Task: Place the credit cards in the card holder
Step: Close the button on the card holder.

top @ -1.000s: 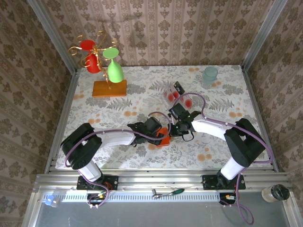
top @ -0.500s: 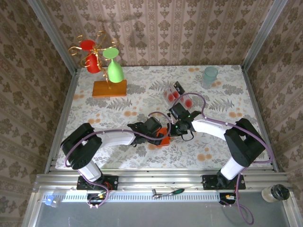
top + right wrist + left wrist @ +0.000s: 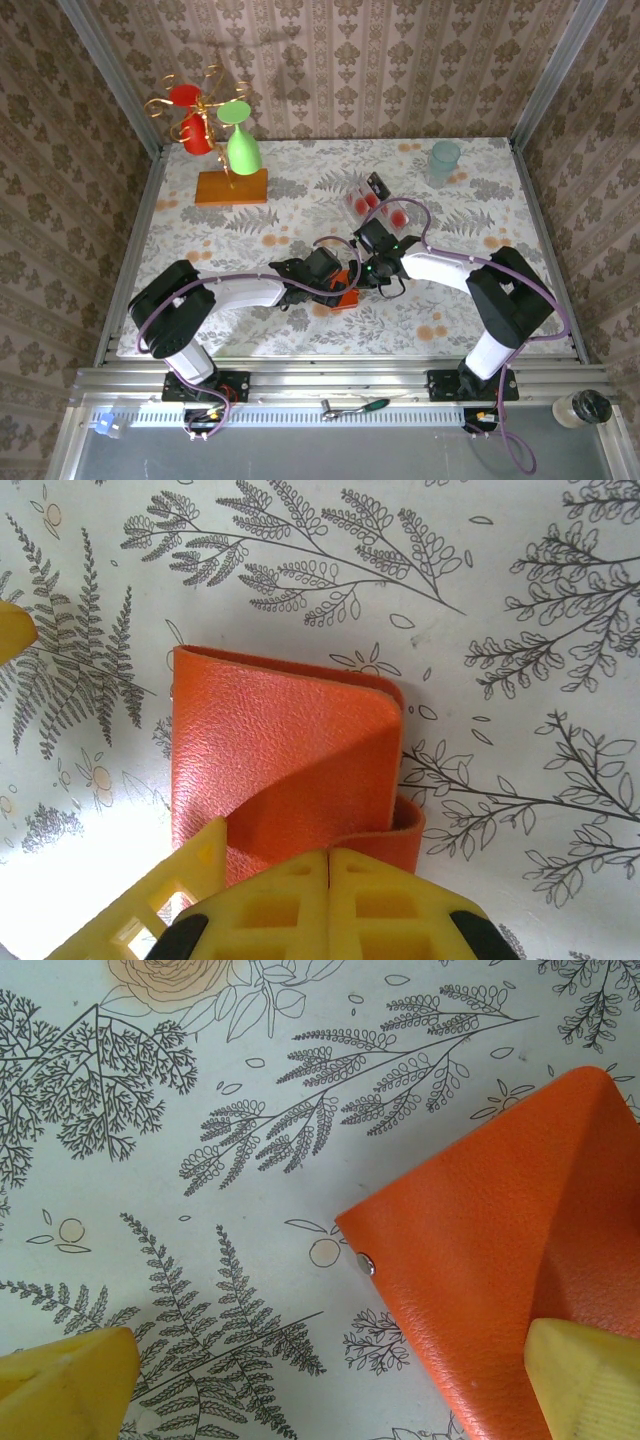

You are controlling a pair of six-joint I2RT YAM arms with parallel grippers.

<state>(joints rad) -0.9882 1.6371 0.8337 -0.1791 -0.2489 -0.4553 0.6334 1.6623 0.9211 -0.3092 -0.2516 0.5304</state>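
Holder (image 3: 280, 750): lying folded, touching right gripper (image 3: 328, 865).
Right gripper: pressing together at holder's curled edge.
Left gripper (image 3: 320, 1390): spreading wide, one finger (image 3: 585, 1375) overlapping holder's corner.
Cards (image 3: 375, 203): lying beyond both, against clear tray with red round things.

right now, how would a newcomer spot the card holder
On the floral table, look just in front of the centre. The card holder is the small square orange wallet lying there. Unlike the larger flat orange block at the back left, it is folded and has a small metal snap.

far left: orange block (image 3: 231, 187) with gold wire stand (image 3: 198, 108) | far right: pale green cup (image 3: 444, 160) | floral tablecloth (image 3: 300, 172)
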